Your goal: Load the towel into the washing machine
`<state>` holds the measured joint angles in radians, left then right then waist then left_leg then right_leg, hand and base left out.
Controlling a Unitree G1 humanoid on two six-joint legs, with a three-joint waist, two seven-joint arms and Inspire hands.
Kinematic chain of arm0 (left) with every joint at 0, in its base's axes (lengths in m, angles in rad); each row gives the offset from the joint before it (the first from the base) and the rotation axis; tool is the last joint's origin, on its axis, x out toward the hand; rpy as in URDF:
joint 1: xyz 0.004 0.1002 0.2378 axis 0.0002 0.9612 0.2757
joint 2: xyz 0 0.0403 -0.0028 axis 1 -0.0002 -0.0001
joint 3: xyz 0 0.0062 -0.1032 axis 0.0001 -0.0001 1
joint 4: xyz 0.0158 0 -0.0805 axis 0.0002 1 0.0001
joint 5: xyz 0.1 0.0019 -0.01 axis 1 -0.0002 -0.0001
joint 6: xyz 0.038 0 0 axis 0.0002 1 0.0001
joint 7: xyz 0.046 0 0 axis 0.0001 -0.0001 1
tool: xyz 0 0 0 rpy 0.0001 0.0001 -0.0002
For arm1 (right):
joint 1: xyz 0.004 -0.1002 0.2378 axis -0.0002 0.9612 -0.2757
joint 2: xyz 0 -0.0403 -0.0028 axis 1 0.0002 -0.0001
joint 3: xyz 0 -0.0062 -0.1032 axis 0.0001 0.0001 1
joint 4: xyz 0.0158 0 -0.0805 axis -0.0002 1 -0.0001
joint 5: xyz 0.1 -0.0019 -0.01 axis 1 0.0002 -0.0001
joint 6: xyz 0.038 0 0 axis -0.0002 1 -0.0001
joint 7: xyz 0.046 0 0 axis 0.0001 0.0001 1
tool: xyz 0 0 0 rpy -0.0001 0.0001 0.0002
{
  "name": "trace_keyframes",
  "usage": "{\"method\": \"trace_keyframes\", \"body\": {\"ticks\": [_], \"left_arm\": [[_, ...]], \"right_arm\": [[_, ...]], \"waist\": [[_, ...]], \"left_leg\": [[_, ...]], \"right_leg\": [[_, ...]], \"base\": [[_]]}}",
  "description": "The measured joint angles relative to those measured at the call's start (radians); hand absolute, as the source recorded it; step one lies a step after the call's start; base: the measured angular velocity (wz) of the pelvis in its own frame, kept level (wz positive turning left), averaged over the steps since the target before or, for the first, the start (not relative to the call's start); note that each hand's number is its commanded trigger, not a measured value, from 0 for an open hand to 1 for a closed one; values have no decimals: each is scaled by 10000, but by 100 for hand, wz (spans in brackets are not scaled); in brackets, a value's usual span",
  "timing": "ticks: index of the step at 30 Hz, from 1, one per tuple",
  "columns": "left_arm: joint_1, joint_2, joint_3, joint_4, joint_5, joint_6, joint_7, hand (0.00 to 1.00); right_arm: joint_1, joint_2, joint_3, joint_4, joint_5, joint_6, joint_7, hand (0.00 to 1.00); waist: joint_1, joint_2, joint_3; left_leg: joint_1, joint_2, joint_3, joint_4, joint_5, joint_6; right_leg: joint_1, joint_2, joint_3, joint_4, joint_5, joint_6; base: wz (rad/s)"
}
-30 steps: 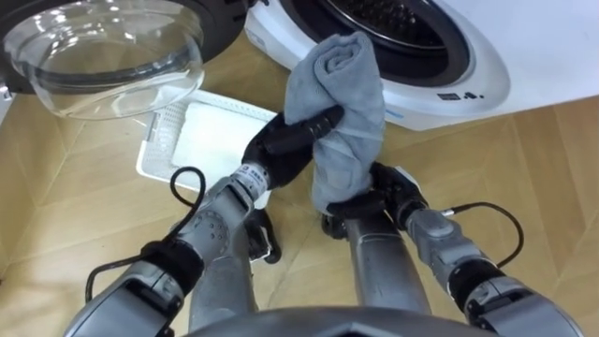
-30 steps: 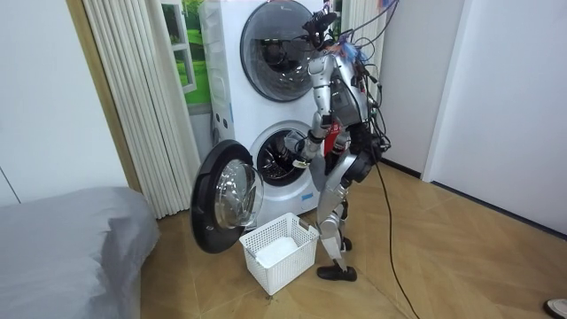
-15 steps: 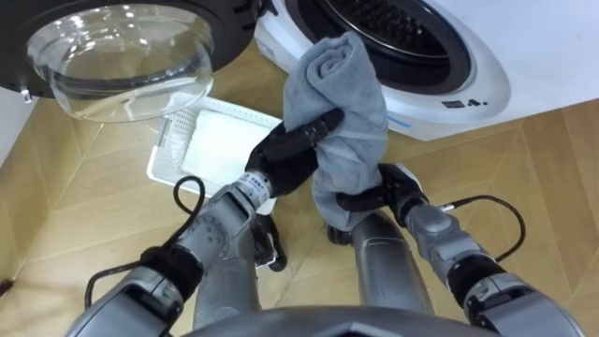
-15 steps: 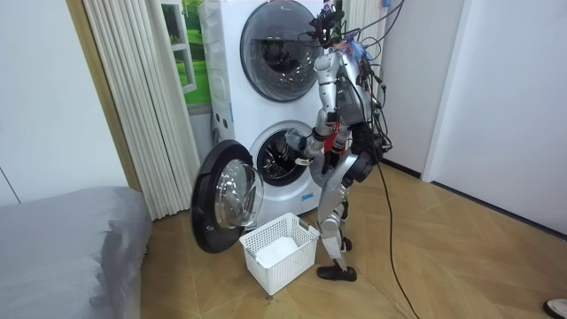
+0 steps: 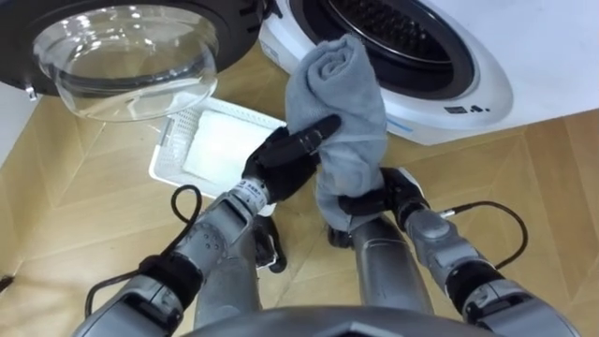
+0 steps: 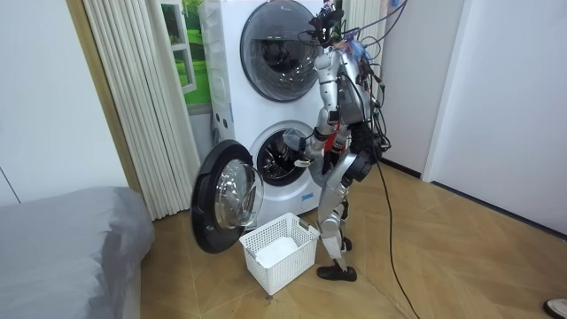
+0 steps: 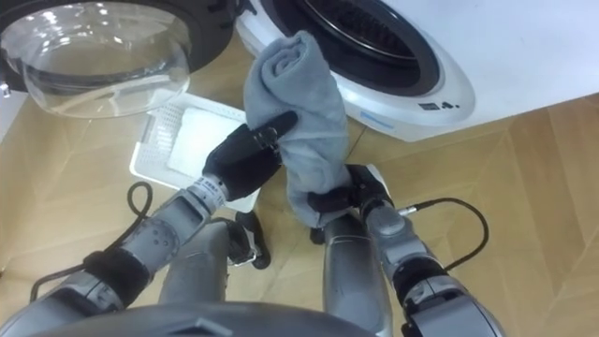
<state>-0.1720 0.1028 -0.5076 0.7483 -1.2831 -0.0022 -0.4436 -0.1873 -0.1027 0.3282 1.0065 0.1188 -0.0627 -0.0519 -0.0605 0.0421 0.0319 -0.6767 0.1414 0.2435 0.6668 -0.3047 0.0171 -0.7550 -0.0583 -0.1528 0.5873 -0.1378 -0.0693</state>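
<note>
Grey towel (image 5: 339,103) bunched upright, left robot hand (image 5: 281,159) curled round its middle, right robot hand (image 5: 376,199) gripping its lower end, open washer (image 5: 482,84) at 12 o'clock, white basket (image 5: 171,145) on floor at 10 o'clock, robot standing before washer.

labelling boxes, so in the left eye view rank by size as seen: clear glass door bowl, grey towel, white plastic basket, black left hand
1. clear glass door bowl and grey towel: about alike, towel nearer the camera
2. white plastic basket, partly hidden by the hand
3. black left hand
</note>
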Motion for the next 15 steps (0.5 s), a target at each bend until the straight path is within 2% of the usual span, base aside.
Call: {"method": "trace_keyframes", "body": {"ticks": [4,7,11,15], "left_arm": [[73,-26,371,8,433,-35,312,0],[211,138,636,-16,1069,-153,773,0],[341,234,1021,6,2612,-318,1593,0],[418,269,1207,13,3883,-426,2474,0]], "right_arm": [[71,-20,-27,2,64,-1,-355,100],[78,-41,-179,62,103,-13,-516,100],[74,-218,-322,190,771,-20,-591,100],[-137,-225,-625,656,1318,-32,-611,100]], "waist": [[305,11,6],[538,49,1],[797,102,3],[870,102,6]], "left_leg": [[-15,18,-11,23,6,-13],[-25,18,-20,-9,18,-33],[-63,-14,-27,-186,137,-8],[-52,-172,-35,-390,251,20]], "right_leg": [[-1,15,-41,9,-12,-23],[-3,23,-65,-22,-6,-33],[-2,-81,-189,-97,-3,-38],[6,-183,-239,-123,1,-21]], "base": [[0],[1],[12],[9]]}}
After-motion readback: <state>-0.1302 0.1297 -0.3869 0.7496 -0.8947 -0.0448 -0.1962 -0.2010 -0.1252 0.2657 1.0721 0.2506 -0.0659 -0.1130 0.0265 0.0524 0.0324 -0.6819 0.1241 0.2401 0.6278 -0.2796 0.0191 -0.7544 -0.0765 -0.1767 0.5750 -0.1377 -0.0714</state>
